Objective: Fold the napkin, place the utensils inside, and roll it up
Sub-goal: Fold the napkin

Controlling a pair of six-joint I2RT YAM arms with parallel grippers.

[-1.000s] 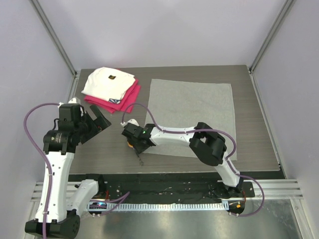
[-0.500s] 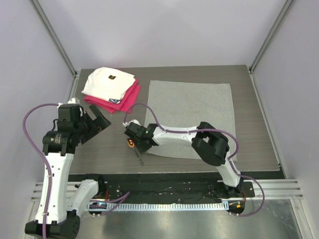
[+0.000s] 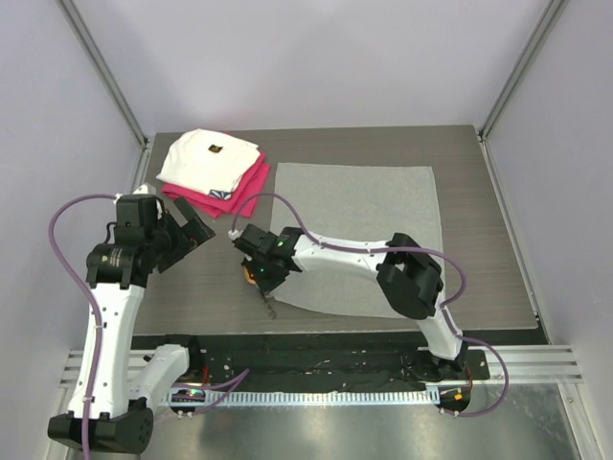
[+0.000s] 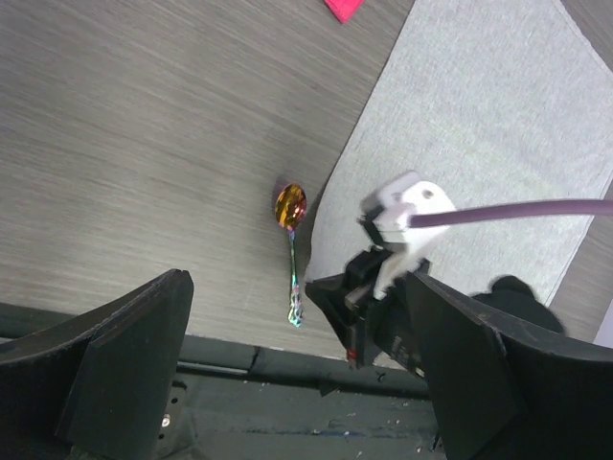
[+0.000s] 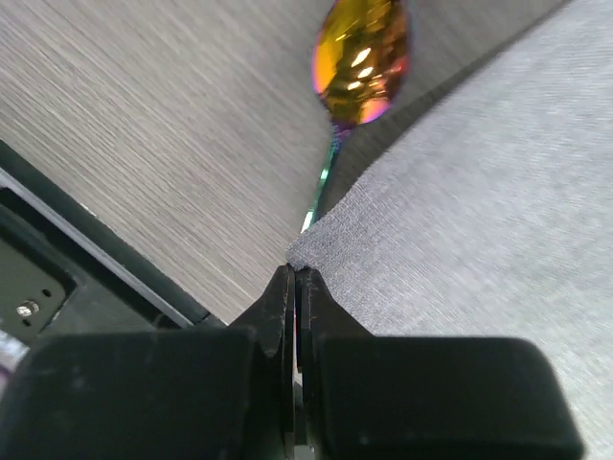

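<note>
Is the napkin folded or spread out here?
Spread out: the napkin lies as one flat layer, no fold visible. The right gripper is shut on its near-left corner.

Plain pale lilac walls (image 3: 316,57), slanting metal corner posts (image 3: 105,72), dark wood-grain table (image 3: 479,192), brushed steel sheet (image 3: 335,426) at near edge

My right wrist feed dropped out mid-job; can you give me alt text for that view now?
The right gripper is shut on a corner of the light-grey napkin, which fills the right of the view. Just beyond, a small spoon with an orange-gold bowl lies on the grey wood-grain table, its stem running toward the pinched corner.
</note>
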